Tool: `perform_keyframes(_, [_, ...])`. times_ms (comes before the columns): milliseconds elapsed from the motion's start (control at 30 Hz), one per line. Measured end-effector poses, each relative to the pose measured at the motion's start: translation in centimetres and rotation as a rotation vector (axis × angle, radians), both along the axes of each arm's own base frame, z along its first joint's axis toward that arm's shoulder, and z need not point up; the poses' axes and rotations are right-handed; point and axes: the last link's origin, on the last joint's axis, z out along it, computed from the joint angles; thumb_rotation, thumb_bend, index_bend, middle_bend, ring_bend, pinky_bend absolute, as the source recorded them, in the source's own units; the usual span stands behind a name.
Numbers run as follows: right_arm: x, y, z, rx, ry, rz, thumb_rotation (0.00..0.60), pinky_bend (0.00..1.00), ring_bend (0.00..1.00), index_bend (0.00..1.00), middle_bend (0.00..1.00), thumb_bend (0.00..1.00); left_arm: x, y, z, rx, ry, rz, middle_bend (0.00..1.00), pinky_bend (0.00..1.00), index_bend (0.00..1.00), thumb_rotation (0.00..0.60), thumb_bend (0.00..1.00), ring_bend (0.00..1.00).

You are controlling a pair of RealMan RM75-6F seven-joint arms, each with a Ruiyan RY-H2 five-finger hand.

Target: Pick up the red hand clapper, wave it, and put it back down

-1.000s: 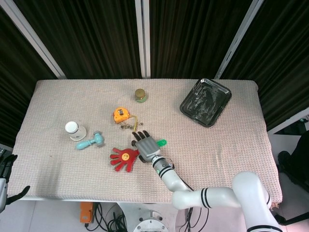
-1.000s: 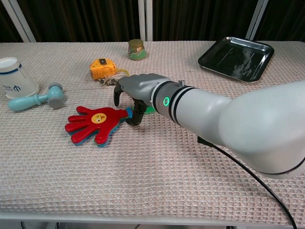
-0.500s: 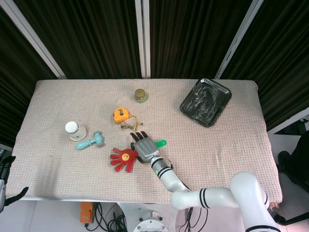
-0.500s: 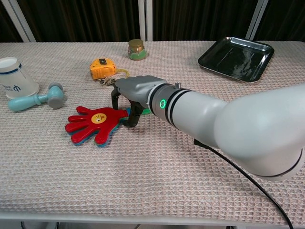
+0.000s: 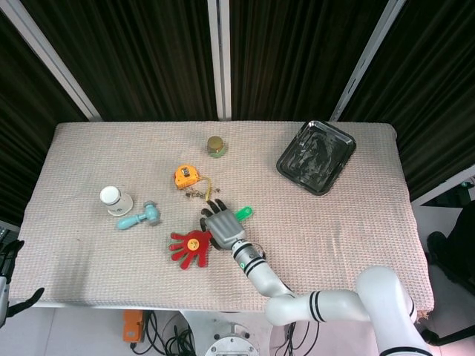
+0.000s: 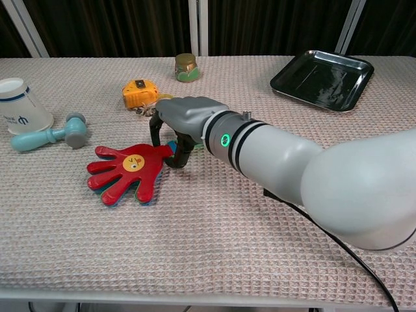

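Observation:
The red hand clapper [image 5: 189,247] [image 6: 127,170] lies low over the cloth at centre-left, its red palm with a yellow face pointing left. My right hand [image 5: 220,225] [image 6: 185,120] grips its handle, fingers curled down around it. The handle's green end [image 5: 243,213] sticks out past the hand in the head view. The clapper's fingertips look to be touching or just above the table [image 6: 214,247]. My left hand [image 5: 9,259] hangs off the table's lower left corner, fingers apart, holding nothing.
An orange tape measure [image 5: 185,176] [image 6: 141,91] and a small jar [image 5: 216,146] [image 6: 186,67] sit just behind my right hand. A light-blue toy hammer [image 6: 49,135] and a white cup [image 6: 19,114] lie left. A black tray [image 6: 322,78] is at back right.
My right hand has closed tighter on the handle and turned it. The clapper's palm has swung a little toward the front and lifted slightly. The left hand has not moved.

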Motion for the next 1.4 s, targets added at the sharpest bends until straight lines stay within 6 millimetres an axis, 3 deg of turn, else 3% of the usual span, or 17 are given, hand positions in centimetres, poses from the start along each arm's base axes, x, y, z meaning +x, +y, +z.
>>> perform_keyframes(100, [-0.1,0.0,0.7,-0.013,-0.050,-0.003,0.600,0.16,0.13,0.88,0.38,0.32,0.0,-0.1,0.0,-0.001,-0.008,-0.002,0.06,0.04,0.07,0.600,0.14,0.00])
perform_keyframes(400, [-1.3,-0.2,2.7,-0.035,-0.186,-0.037,0.600,0.56,0.29,0.91,0.46,0.32,0.2,0.0,-0.1,0.001,-0.013,-0.011,0.07,0.04,0.07,0.600,0.14,0.00])
perform_keyframes(667, [-2.0,-0.4,3.8,-0.057,-0.263,-0.039,0.600,0.80,0.50,0.91,0.60,0.33,0.4,0.1,-0.1,0.004,-0.014,-0.016,0.07,0.04,0.07,0.600,0.14,0.00])
perform_keyframes(1100, [-3.3,-1.3,5.5,-0.085,-0.397,-0.116,0.600,0.85,0.56,0.92,0.64,0.34,0.6,0.4,0.0,0.005,-0.008,-0.024,0.07,0.04,0.07,0.600,0.14,0.00])
perform_keyframes(1400, [-3.1,-2.1,8.8,0.049,-0.819,-0.355,0.600,0.86,0.58,0.94,0.65,0.36,0.8,0.8,-0.1,0.001,-0.008,-0.031,0.07,0.04,0.07,0.600,0.14,0.00])
